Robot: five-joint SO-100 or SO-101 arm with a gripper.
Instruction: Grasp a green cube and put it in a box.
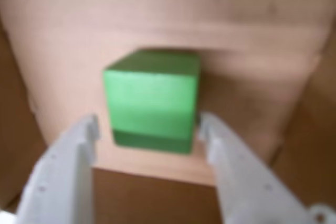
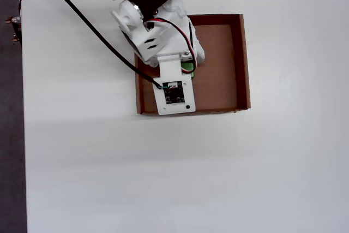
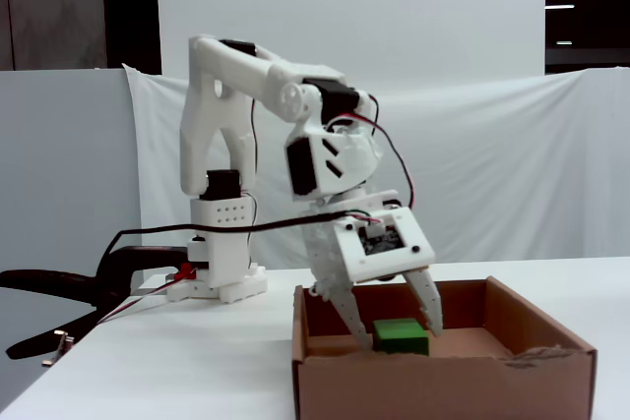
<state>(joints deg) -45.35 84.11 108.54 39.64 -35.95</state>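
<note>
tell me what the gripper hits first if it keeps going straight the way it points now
Probably the green cube: it sits between the gripper's open fingers, just ahead. Past it lies the box floor; depth is unclear.

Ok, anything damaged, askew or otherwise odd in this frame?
Little stands out. The box has a slightly ragged front rim near its right corner in the fixed view. The green cube sits flat inside, between the open gripper fingers.

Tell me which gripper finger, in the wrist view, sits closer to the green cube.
The right-hand white finger appears to reach the small bright-green cube; a sliver of brown cardboard box floor separates the left-hand one.
</note>
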